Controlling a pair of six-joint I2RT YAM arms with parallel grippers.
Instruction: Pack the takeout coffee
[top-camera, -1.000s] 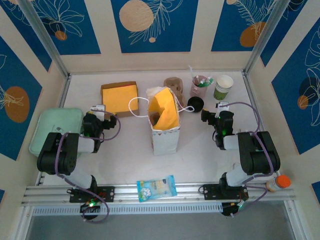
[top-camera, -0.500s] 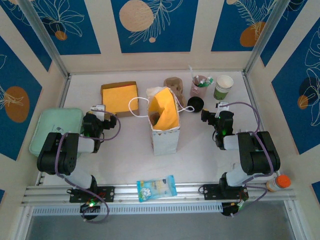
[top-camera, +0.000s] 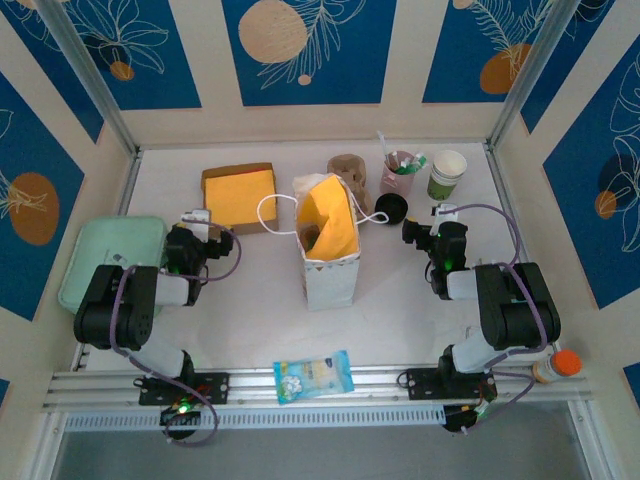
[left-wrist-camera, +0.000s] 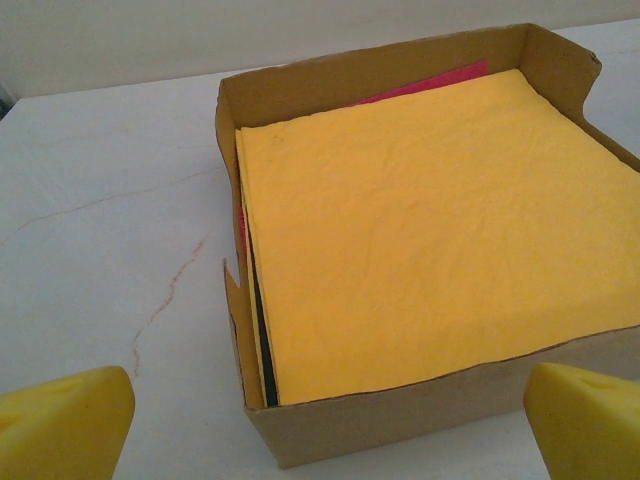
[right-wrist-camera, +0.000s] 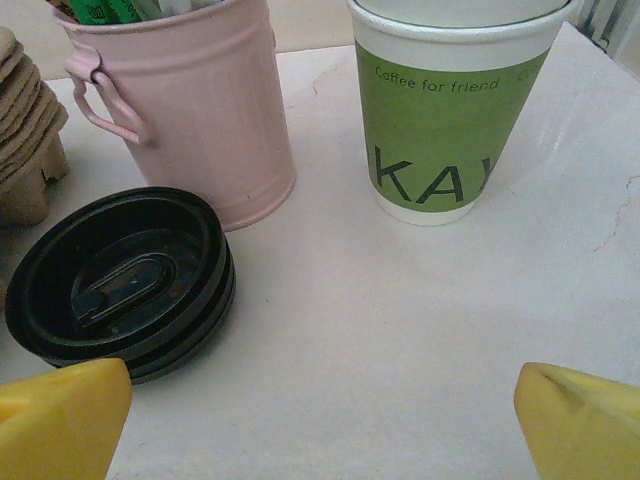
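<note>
Left pincer (left-wrist-camera: 325, 425), right pincer (right-wrist-camera: 320, 420) apart; smooth green paper cup (right-wrist-camera: 450, 110), round ridged black lid (right-wrist-camera: 125, 280).

The left arm (top-camera: 108, 305) and the right arm (top-camera: 512, 300) are black, made of fat round parts. A thin purple cable (top-camera: 236, 252) loops off each one. Small green lights (top-camera: 182, 405) glow on them. A white tag (top-camera: 196, 216) sits near each tip. The fingers (left-wrist-camera: 60, 420) are bright yellow with rounded corners.

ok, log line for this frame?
left pincer: open, facing napkin box | right pincer: open, facing cup and lid | cup: upright, loose | bag: open
</note>
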